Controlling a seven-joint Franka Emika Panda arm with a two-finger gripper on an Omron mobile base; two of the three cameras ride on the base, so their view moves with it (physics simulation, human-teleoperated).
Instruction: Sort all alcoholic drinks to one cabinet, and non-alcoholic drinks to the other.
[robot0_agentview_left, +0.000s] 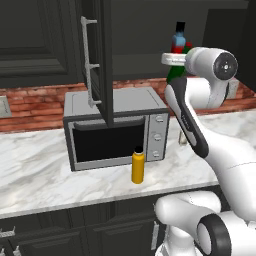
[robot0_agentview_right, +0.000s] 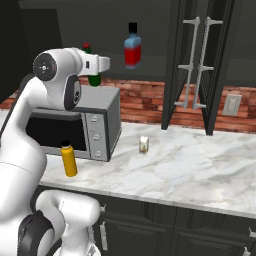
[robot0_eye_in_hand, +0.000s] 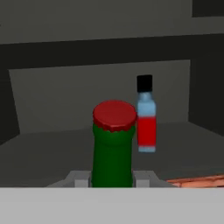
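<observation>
Left base view: the arm is raised to the open upper cabinet (robot0_agentview_left: 150, 30), and the green bottle (robot0_agentview_left: 176, 70) sits at the wrist, just below the blue-and-red bottle (robot0_agentview_left: 179, 41) already on the shelf
Left base view, below: the yellow-orange bottle (robot0_agentview_left: 138, 166) waits on the table (robot0_agentview_left: 40, 170) in front of the microwave (robot0_agentview_left: 115, 127); the open cabinet door (robot0_agentview_left: 97, 60) hangs over the microwave top
Right base view: green bottle (robot0_agentview_right: 93, 70) at the hand, to the left of the blue-and-red bottle (robot0_agentview_right: 132, 46) with open air between; the small cream container (robot0_agentview_right: 144, 144) stands alone on the marble, well apart from the yellow-orange bottle (robot0_agentview_right: 69, 160)
Right base view, edges: two more open doors (robot0_agentview_right: 200, 65) stand to the right, away from the arm's path
Hand view: the fingers (robot0_eye_in_hand: 112, 179) are pinched tight on the green bottle (robot0_eye_in_hand: 113, 153), red cap up; the blue-and-red bottle (robot0_eye_in_hand: 145, 116) stands just beyond and to the right on the shelf floor (robot0_eye_in_hand: 52, 153)
Step in hand: setting the green bottle into the alcohol cabinet
Doing it well: keep it upright, push in left of the neighbour, seat the base flat before letting go
Room: plenty of bare shelf left of the standing bottle; tight spot is on the right side
</observation>
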